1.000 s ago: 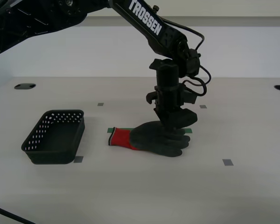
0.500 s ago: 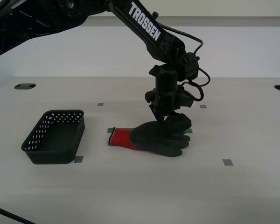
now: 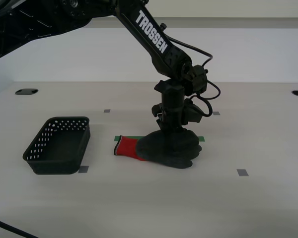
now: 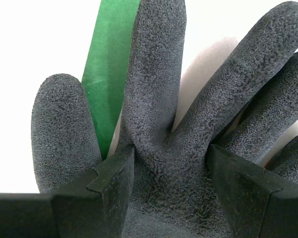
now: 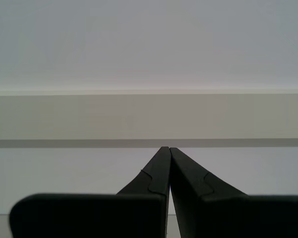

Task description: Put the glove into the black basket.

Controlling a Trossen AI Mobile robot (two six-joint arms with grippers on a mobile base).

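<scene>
The glove [image 3: 169, 148] lies on the white table, its dark grey palm towards the exterior view's right and its red cuff pointing to the black basket [image 3: 54, 166]. The basket stands empty a short way off at the exterior view's left. My second gripper [image 3: 171, 130] points straight down onto the glove's palm. In the second wrist view its jaws [image 4: 171, 153] pinch the bunched grey rubber of the glove [image 4: 159, 99] between them. My first gripper [image 5: 166, 148] is shut and empty, facing a pale wall, and is not seen in the exterior view.
A green tape strip [image 3: 201, 138] lies under the glove's fingers and also shows in the second wrist view [image 4: 111, 59]. Small grey tape squares [image 3: 242, 172] mark the table. Dark holes [image 3: 26, 91] sit at the table's far corners. A white wall stands behind.
The second arm has come down and shifted slightly left onto the glove. Its jaws are closing on the palm, and the glove's fingers have drawn in a little.
</scene>
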